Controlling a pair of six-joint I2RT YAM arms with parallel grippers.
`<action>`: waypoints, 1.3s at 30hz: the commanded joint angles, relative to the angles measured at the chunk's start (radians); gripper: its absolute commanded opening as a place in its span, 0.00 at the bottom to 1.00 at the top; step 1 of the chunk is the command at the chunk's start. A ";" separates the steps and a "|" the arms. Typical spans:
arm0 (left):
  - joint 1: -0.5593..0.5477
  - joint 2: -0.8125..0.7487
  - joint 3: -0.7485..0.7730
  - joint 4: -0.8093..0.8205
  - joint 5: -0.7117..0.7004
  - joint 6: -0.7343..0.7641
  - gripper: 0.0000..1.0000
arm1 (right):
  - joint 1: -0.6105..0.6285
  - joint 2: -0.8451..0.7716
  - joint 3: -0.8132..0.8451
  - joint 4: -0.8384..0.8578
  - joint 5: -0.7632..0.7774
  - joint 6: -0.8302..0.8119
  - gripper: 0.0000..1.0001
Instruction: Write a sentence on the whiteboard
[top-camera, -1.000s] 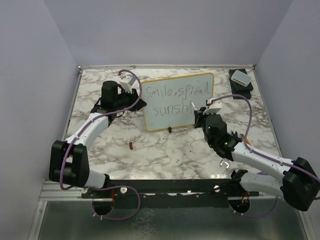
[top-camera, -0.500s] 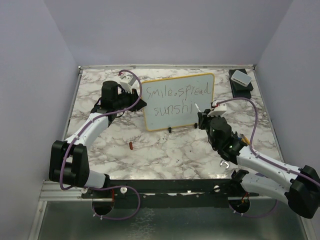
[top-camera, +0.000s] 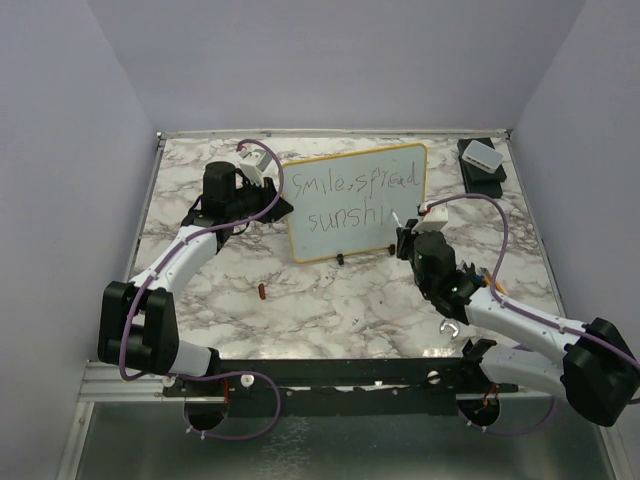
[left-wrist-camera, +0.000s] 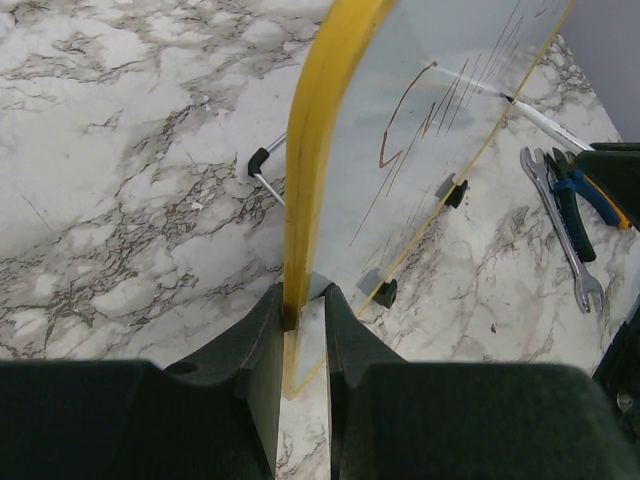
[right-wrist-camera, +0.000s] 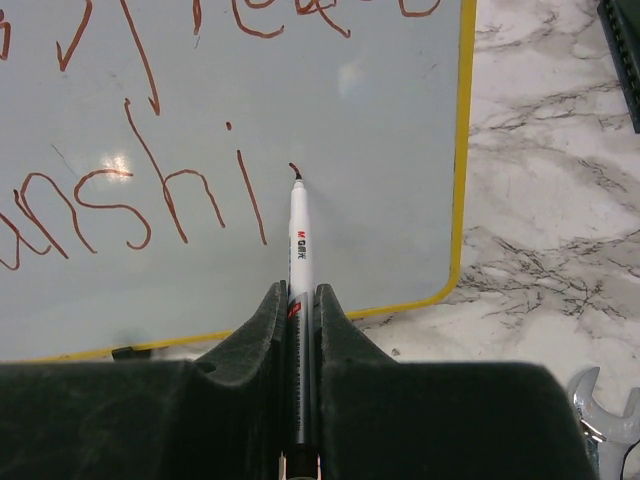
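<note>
The whiteboard (top-camera: 375, 230), pale with a yellow rim, stands upright on small black feet at the table's middle back. The sentence (top-camera: 350, 200) reads "smile, spread" above "sunshi". My left gripper (top-camera: 283, 207) is shut on the board's left rim, seen edge-on in the left wrist view (left-wrist-camera: 312, 160) between the jaws (left-wrist-camera: 303, 300). My right gripper (top-camera: 403, 232) is shut on a white marker (right-wrist-camera: 300, 250). The marker's tip touches the board (right-wrist-camera: 390, 120) just right of the "i" in "sunshi" (right-wrist-camera: 150, 200), on a small fresh mark.
A small white box on a black base (top-camera: 482, 160) sits at the back right. A red marker cap (top-camera: 262, 291) lies left of centre. A wrench (left-wrist-camera: 565, 235) and blue-handled pliers (left-wrist-camera: 590, 190) lie near the right arm.
My right gripper has moved the marker a little right and down, from the "i" to a new spot beside it. The left gripper and the board have not moved.
</note>
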 joint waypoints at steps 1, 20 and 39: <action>-0.006 -0.015 -0.003 -0.012 -0.031 0.004 0.09 | -0.008 0.011 -0.019 -0.019 -0.013 0.037 0.01; -0.006 -0.013 -0.003 -0.012 -0.030 0.004 0.09 | -0.007 -0.005 0.023 -0.041 -0.004 0.015 0.01; -0.007 -0.018 -0.003 -0.013 -0.031 0.005 0.09 | -0.019 0.008 0.048 -0.023 0.076 -0.049 0.01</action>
